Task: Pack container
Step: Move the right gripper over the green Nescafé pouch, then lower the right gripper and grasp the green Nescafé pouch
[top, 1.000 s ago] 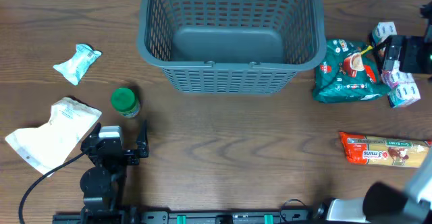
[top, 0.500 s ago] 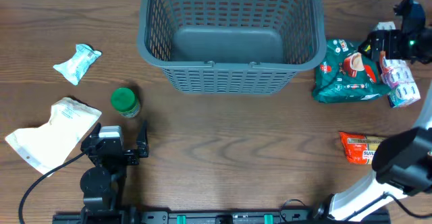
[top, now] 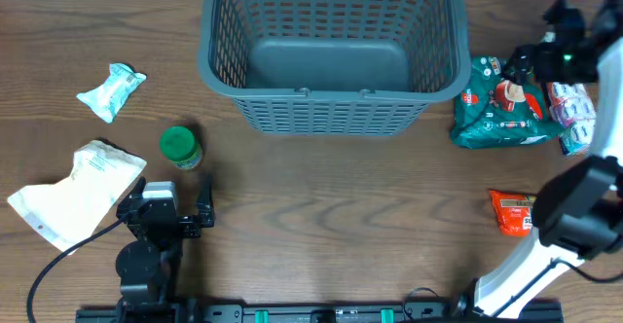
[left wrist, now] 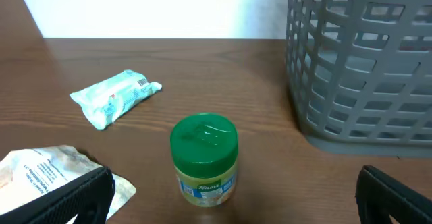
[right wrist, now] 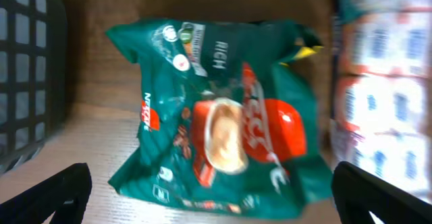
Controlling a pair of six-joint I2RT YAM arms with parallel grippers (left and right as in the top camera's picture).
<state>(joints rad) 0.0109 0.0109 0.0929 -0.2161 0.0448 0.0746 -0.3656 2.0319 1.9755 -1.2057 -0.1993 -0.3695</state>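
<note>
Where the green pouch [right wrist: 216,116] lies, the right gripper [right wrist: 212,198] hovers, jaws apart.

We find the basket [top: 331,97] at the back middle of the table [top: 341,216]. Just beside it on the right lies a bag [top: 492,119], with a wrapped pack [top: 576,128] just beyond the bag's right side. Nearer the front, on the right, lies a snack bar [top: 508,213]. Left of the basket lies a small packet [top: 112,89]. A jar [top: 180,148] stands nearer the front, and a pouch [top: 68,192] lies front left.

Robot lab setup, wood-grain table [top: 341,216], bare white wall [left wrist: 155,8]
</note>
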